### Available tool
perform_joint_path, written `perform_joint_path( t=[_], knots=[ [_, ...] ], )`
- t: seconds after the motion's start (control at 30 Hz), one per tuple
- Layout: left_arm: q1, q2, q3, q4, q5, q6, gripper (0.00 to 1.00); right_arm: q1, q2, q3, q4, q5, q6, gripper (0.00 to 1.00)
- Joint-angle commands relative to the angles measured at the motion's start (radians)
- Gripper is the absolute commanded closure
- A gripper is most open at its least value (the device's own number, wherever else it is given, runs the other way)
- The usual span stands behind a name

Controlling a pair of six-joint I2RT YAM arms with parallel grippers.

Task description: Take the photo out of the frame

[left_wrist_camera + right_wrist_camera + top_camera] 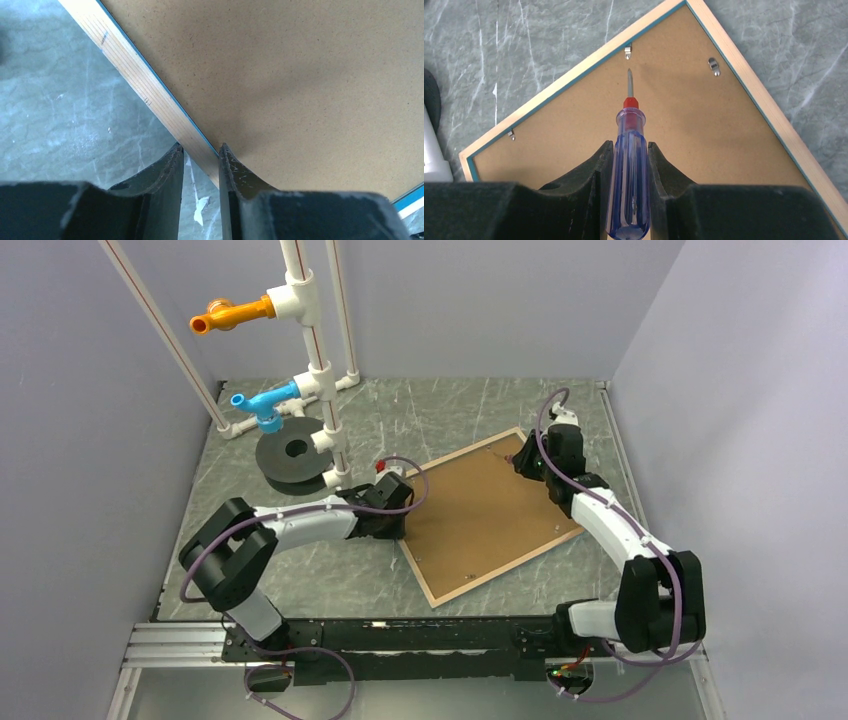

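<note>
One thin rectangular frame (507,566) with a light wood rim and a turquoise inner line lies face down on the grey marbled table (330,578), right of centre. Its long axis seems to run from near-left to far-right. Inside it sits one plain brown backing board (490,510), which hides the photo. Several small metal clips (628,50) show at the board's edge.

The left gripper (201,150) is at the frame's left side, its fingers narrow with the rim between them; I cannot tell if they press it. The right gripper (630,145) is closed around one screwdriver with a clear blue handle (630,165), its tip pointing at one clip.
</note>
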Motion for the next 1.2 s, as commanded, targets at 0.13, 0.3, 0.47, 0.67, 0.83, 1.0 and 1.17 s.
perform_joint_path(
  t=[0.13, 0.3, 0.47, 0.67, 0.83, 1.0, 1.17],
  knots=[
    [-0.002, -0.138, -0.069, -0.053, 0.057, 0.029, 0.54, 0.046, 0.072, 0.06, 0.108, -0.011, -0.037, 1.0],
    [-0.004, -0.182, -0.105, -0.013, 0.098, -0.005, 0.41, 0.109, 0.088, 0.07, 0.109, 0.036, -0.06, 1.0],
    [-0.011, -0.169, -0.134, 0.037, 0.125, -0.032, 0.38, 0.14, 0.087, 0.064, 0.116, 0.071, -0.073, 1.0],
    [-0.02, -0.117, -0.129, 0.051, 0.122, -0.048, 0.47, 0.143, 0.126, 0.078, 0.098, 0.139, -0.076, 1.0],
    [-0.023, -0.12, -0.148, 0.057, 0.118, -0.061, 0.5, 0.144, 0.142, 0.086, 0.081, 0.181, -0.075, 1.0],
    [-0.023, -0.128, -0.162, 0.055, 0.108, -0.074, 0.55, 0.152, 0.148, 0.103, 0.018, 0.256, -0.067, 1.0],
    [-0.023, -0.122, -0.165, 0.052, 0.099, -0.087, 0.6, 0.158, 0.14, 0.105, 0.003, 0.289, -0.072, 1.0]
  ],
)
